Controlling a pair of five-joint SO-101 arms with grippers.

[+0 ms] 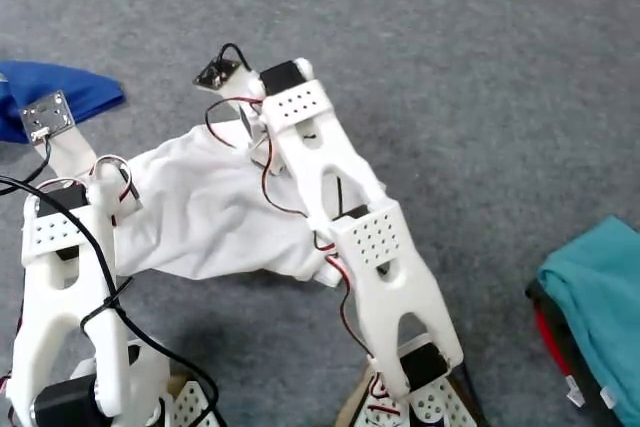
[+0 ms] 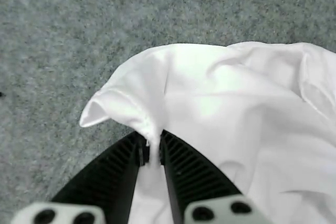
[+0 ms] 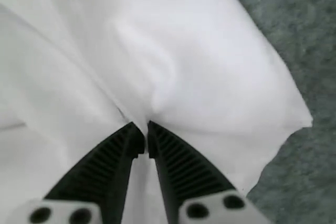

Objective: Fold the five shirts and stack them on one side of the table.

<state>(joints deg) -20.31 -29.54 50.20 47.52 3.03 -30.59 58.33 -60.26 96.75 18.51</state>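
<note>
A white shirt (image 1: 210, 217) lies crumpled at the middle of the grey table, between my two arms. My left gripper (image 2: 151, 150) is shut on a pinched fold at the shirt's (image 2: 226, 103) edge; in the high view this gripper (image 1: 125, 187) sits at the shirt's left side. My right gripper (image 3: 145, 141) is shut on a ridge of the white cloth (image 3: 157, 51); in the high view it (image 1: 255, 132) is at the shirt's far edge. A blue shirt (image 1: 60, 92) lies at the far left, and a teal shirt (image 1: 600, 297) tops a pile at the right edge.
Under the teal shirt, dark and red cloth (image 1: 550, 332) shows at the pile's side. A small metal plate with a white strip (image 1: 47, 117), part of my left gripper, reaches over the blue shirt. Bare grey table (image 1: 480, 77) stretches across the back and right.
</note>
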